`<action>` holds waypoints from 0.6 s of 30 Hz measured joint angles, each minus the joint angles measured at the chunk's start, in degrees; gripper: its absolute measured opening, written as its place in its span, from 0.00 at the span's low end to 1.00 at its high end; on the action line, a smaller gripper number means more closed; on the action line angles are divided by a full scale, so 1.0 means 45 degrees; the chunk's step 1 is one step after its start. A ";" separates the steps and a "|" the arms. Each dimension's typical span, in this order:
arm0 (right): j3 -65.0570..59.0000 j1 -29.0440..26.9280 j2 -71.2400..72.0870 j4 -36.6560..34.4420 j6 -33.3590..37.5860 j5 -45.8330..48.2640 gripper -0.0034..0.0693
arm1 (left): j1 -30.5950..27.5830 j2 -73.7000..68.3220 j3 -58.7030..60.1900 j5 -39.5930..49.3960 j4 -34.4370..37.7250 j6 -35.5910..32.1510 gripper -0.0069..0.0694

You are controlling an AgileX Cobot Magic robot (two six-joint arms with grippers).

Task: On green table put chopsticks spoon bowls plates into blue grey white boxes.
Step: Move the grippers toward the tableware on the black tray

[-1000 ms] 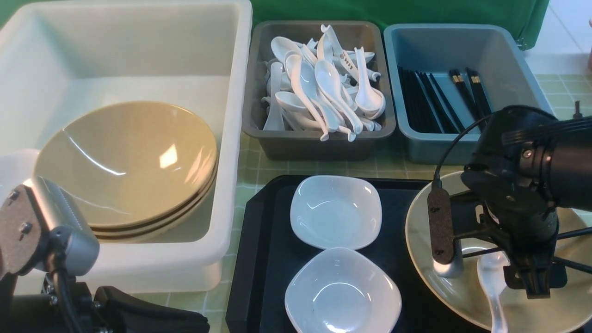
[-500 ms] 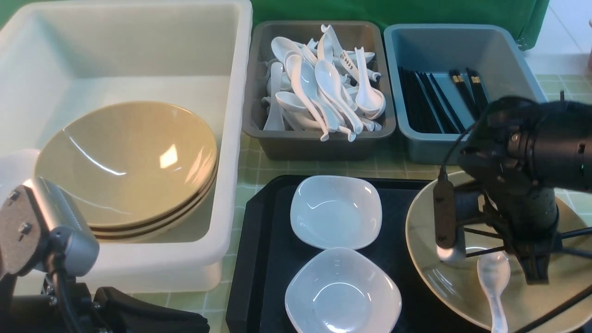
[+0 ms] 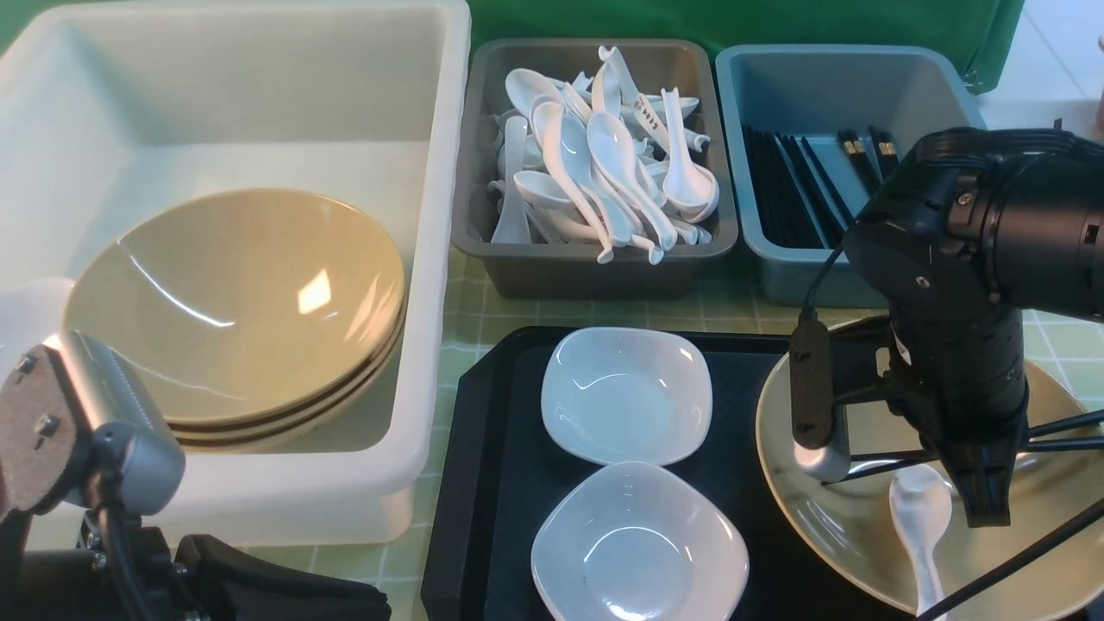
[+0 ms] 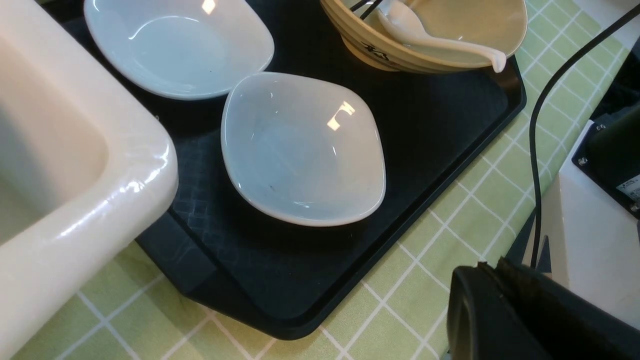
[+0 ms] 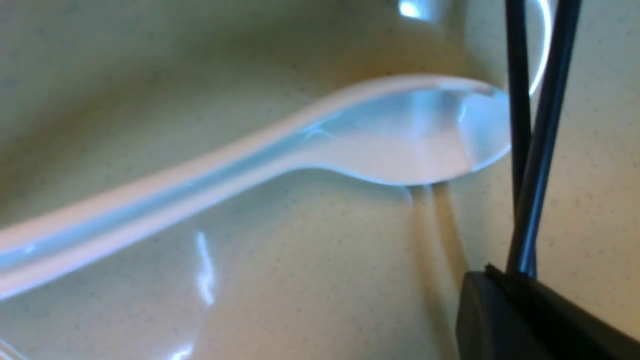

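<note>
Low over the tan bowl (image 3: 819,517), the right gripper (image 3: 983,504) has clamped onto the chopsticks (image 5: 518,125) and holds them just above the spoon (image 3: 918,517), which lies in that bowl. Nearest, the left gripper (image 4: 500,310) sits clenched and idle over the green surface (image 4: 440,250). Two white plates (image 3: 638,543) wait on the black tray (image 3: 483,483) beside the bowl. Farther back, the white box (image 3: 435,259) holds stacked bowls (image 3: 233,302), the grey box (image 3: 595,276) a heap of spoons (image 3: 604,155), the blue box (image 3: 776,276) a row of black sticks (image 3: 793,198). Much looks sorted; this pair, the spoon, the tan bowl and both plates are still to be boxed.
</note>
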State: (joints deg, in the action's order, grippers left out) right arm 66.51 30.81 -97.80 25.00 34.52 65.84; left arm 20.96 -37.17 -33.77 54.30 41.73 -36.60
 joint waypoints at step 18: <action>0.0041 -0.1294 0.0038 0.0620 0.0147 -0.0813 0.86 | 0.0000 0.0000 0.0000 0.0000 0.0000 0.0000 0.09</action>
State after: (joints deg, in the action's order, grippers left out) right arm 66.69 24.99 -97.63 27.80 35.18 62.18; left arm 20.96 -37.17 -33.77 54.30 41.73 -36.60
